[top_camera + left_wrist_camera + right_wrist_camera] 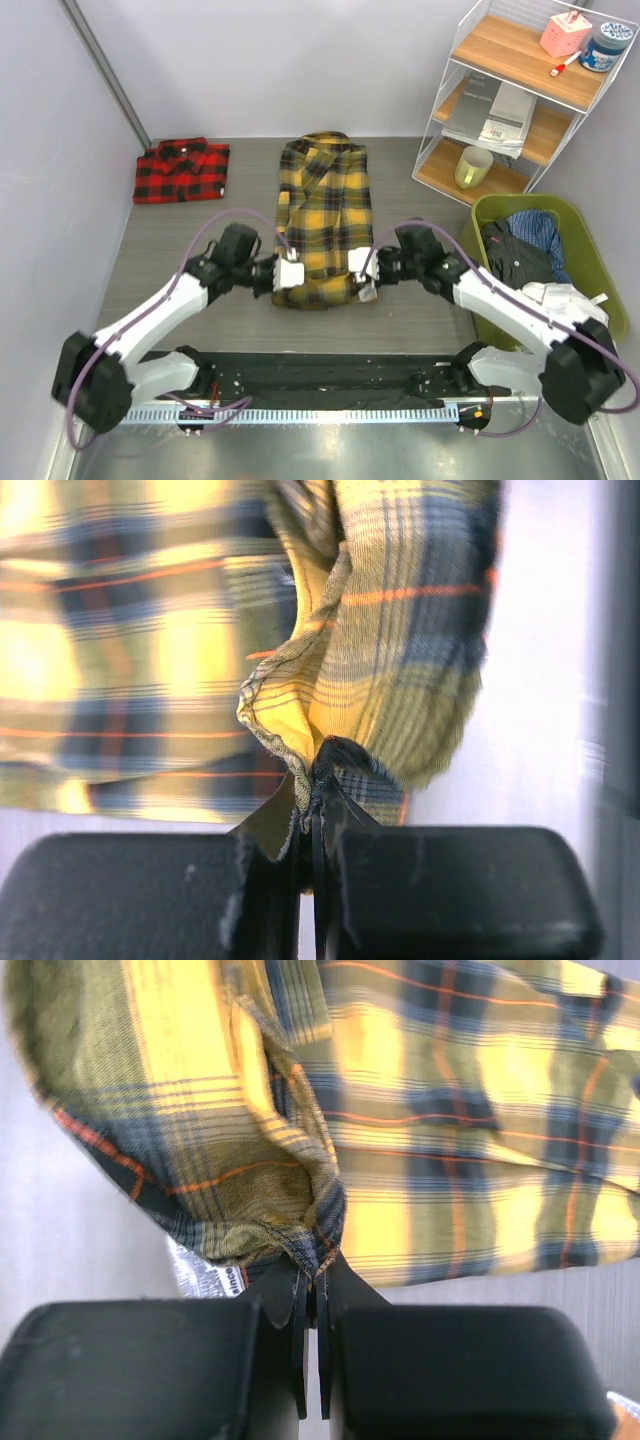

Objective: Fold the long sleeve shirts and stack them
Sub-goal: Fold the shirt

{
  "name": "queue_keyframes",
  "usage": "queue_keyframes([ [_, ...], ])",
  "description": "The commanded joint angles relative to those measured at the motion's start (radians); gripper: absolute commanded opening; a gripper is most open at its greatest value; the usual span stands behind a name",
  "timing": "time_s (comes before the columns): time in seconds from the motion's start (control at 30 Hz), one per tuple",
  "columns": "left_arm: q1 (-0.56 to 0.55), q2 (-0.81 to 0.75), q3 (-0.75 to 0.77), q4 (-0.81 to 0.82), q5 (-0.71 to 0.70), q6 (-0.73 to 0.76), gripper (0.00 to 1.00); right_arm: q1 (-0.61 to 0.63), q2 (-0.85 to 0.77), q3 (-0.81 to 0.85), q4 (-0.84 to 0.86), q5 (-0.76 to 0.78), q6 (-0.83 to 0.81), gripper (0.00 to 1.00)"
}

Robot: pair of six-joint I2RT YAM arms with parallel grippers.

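Yellow flannel shirt (325, 200): soft, light, floppy, and you're pinching its near hem corners.
L gripper (287, 274) & R gripper (363, 282) are both clenching cloth; prob. sagging mid-span when you're lifting.

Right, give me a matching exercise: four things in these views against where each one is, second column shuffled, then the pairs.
1 yellow plaid shirt
2 red plaid shirt
3 green basket
4 pale green cup

A folded, far left of the table
B lowest shelf of the wire rack
C far right, clothes inside
D near hem pinched by the left pincer and right pincer

Pairs: 1-D, 2-A, 3-C, 4-B
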Motion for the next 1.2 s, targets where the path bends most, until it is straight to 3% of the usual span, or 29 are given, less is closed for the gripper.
queue_keyframes([
  [0.0,0.099,0.171,0.163,0.101,0.111,0.039,0.00,-0.121,0.159,0.148,0.054,-0.139,-0.075,0.01],
  [0.17,0.184,0.446,0.386,0.107,0.142,0.070,0.00,-0.236,0.370,0.324,0.059,-0.207,-0.140,0.01],
  [0.4,0.247,0.750,0.630,0.132,0.140,0.033,0.00,-0.304,0.649,0.528,0.089,-0.231,-0.175,0.01],
  [0.7,0.259,0.886,0.726,0.115,0.130,0.037,0.00,-0.324,0.767,0.591,0.094,-0.236,-0.203,0.03],
  [0.73,0.259,0.889,0.724,0.115,0.123,0.037,0.00,-0.324,0.770,0.590,0.093,-0.234,-0.201,0.08],
  [0.77,0.259,0.891,0.726,0.115,0.116,0.031,0.00,-0.325,0.773,0.591,0.094,-0.225,-0.189,0.26],
  [0.83,0.261,0.891,0.729,0.113,0.085,-0.001,0.02,-0.324,0.778,0.605,0.100,-0.211,-0.163,0.41],
  [0.87,0.264,0.889,0.738,0.116,0.074,-0.022,0.05,-0.324,0.777,0.611,0.111,-0.184,-0.116,0.59],
  [0.9,0.270,0.889,0.747,0.119,0.065,-0.050,0.19,-0.325,0.770,0.631,0.119,-0.167,-0.096,0.67],
  [0.97,0.279,0.884,0.784,0.112,0.030,-0.133,0.35,-0.348,0.761,0.659,0.145,-0.130,0.025,0.76],
  [1.1,0.337,0.842,0.832,0.168,-0.059,-0.367,0.64,-0.399,0.708,0.751,0.097,-0.079,0.189,0.80],
  [1.17,0.374,0.822,0.864,0.156,-0.123,-0.524,0.67,-0.414,0.668,0.778,0.012,-0.081,0.249,0.80],
])
